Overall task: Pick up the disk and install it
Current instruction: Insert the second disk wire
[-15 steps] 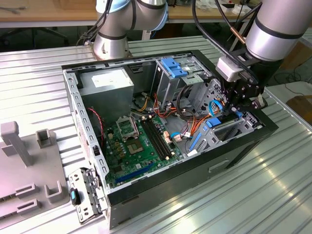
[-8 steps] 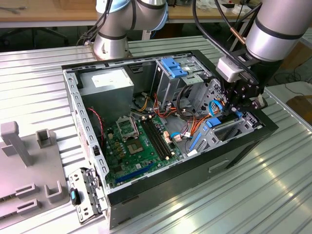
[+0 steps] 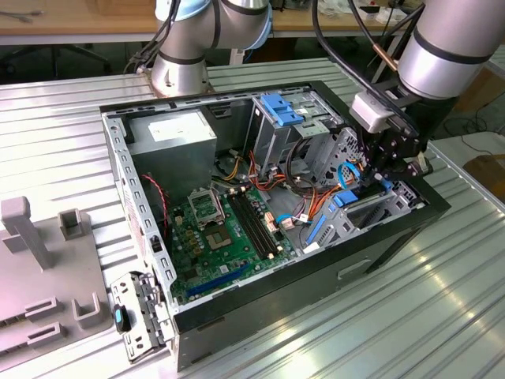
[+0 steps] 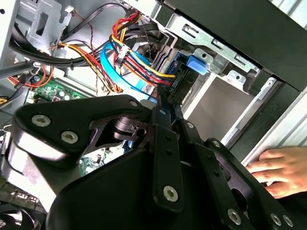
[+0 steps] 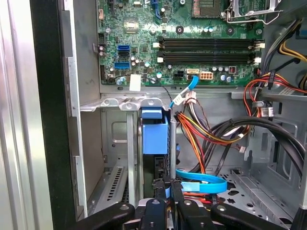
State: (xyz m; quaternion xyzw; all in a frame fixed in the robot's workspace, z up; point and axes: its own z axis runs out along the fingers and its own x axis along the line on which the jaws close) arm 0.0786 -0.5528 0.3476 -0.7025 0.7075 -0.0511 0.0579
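The disk (image 5: 154, 136) stands on edge in a slot of the metal drive cage (image 5: 115, 103) at the case's front corner; its bright blue carrier frame shows above the dark drive body. In the second wrist view the disk (image 4: 178, 76) lies just past the black fingers (image 4: 165, 139), with a blue tab at its far end. My gripper (image 5: 167, 186) reaches down into the case and is shut on the disk's near edge. In the exterior view the gripper (image 3: 379, 178) hangs over the cage on that view's right, the disk (image 3: 345, 197) just below it.
Orange, red and black cables (image 5: 211, 129) and a blue flat cable (image 5: 201, 184) crowd the space beside the cage. The green motherboard (image 3: 213, 229), grey power-supply box (image 3: 173, 134) and a blue bracket (image 3: 284, 106) sit in the case. A person's hand (image 4: 278, 167) rests outside the case wall.
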